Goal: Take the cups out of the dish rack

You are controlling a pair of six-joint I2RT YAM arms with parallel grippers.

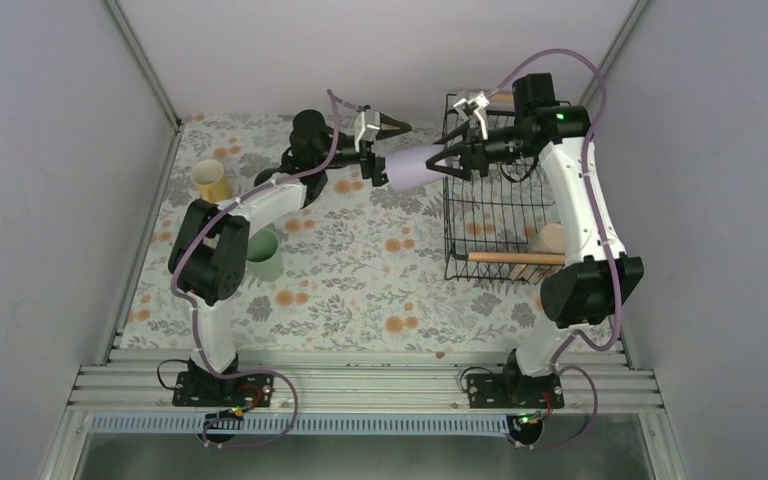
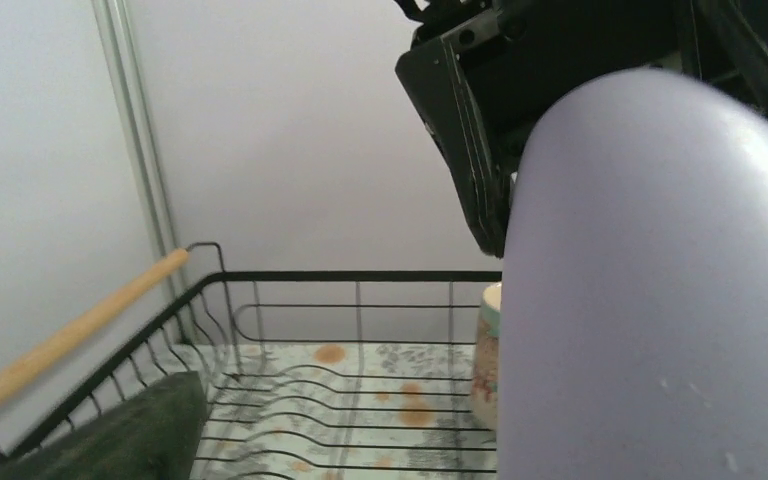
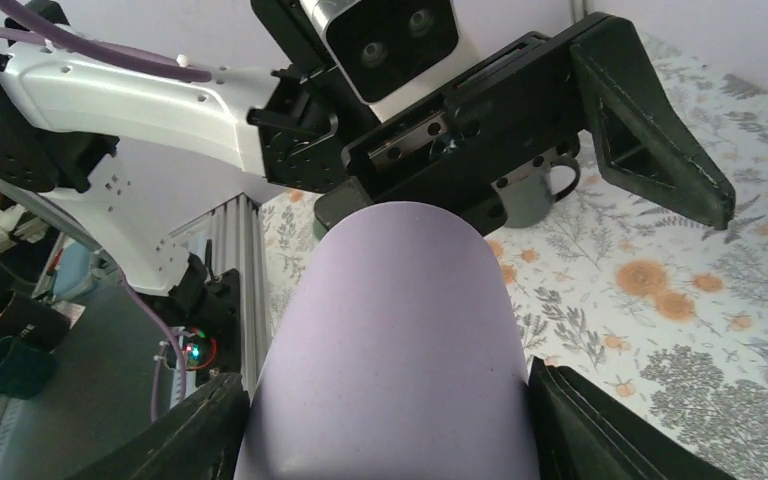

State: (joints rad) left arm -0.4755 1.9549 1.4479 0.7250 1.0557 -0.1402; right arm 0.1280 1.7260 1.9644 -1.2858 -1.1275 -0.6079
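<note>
The lavender mug hangs sideways in the air just left of the rack, caught between the two arms. The right pincer is clamped on it, its fingers pressing either side of the body. The left pincer stands wide at the mug's other end (one finger is plainly clear of it). A yellow mug and a mint mug sit on the worktop; a beige mug is in the rack.
</note>
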